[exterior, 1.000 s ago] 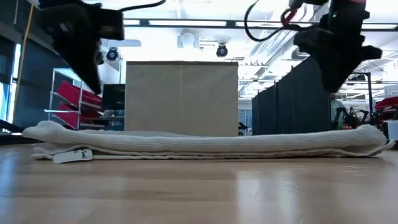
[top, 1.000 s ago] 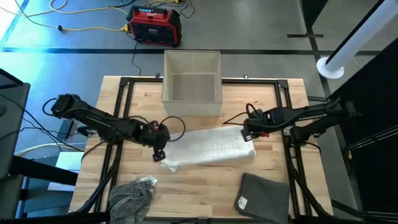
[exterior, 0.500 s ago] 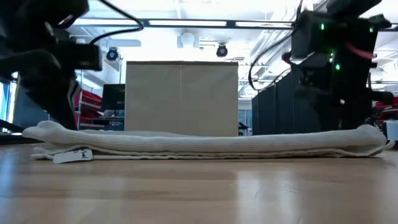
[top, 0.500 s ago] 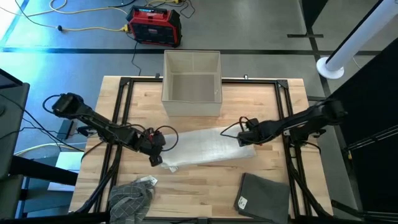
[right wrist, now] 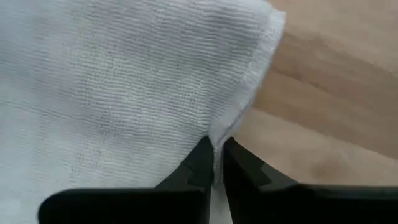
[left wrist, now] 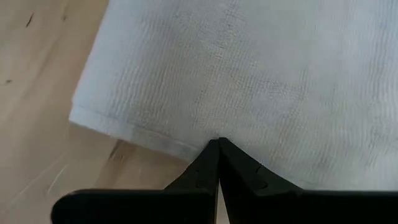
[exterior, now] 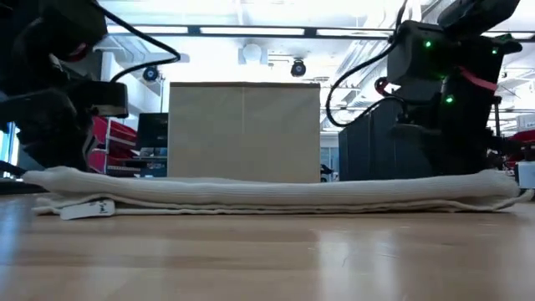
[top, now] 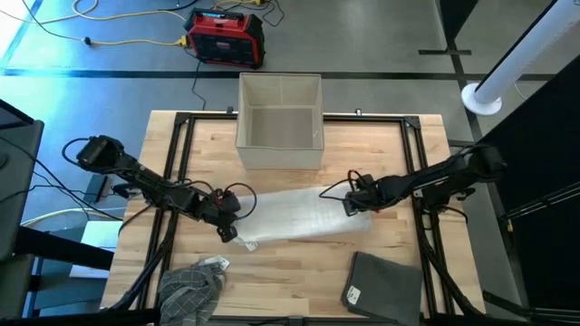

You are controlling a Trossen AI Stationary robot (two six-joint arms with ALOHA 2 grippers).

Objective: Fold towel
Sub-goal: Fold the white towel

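Observation:
The white towel (top: 299, 217) lies flat on the table, folded into a long strip (exterior: 276, 194) that runs left to right. A small tag sticks out at its left end (exterior: 84, 209). My left gripper (top: 227, 232) is down at the strip's left end. In the left wrist view it is shut (left wrist: 219, 142) at the towel's hem. My right gripper (top: 348, 206) is down at the right end, shut (right wrist: 216, 146) on that end's edge. My left gripper has its shut fingertips at the hem of the towel's left end (left wrist: 193, 145), coming in slanting down from the table's left. The towel lies flat on the table. How many layers sit between the fingers I cannot tell. My right gripper pinches the side edge of the towel's right end (right wrist: 231, 124) between its two fingertips, slanting down from the table's right. The edge puckers into the gap. The towel lies flat on the wood.
An open beige box (top: 279, 122) stands at the far middle of the table, just behind the towel. A dark grey folded cloth (top: 385, 285) lies near right and a grey checked cloth (top: 190, 285) near left. Black frame rails (top: 177, 154) run along both sides.
Both grippers have come down from above the towel to its two ends. The right one has also moved toward the table's left and near edge. The towel's left end and tag have slid slightly to the left.

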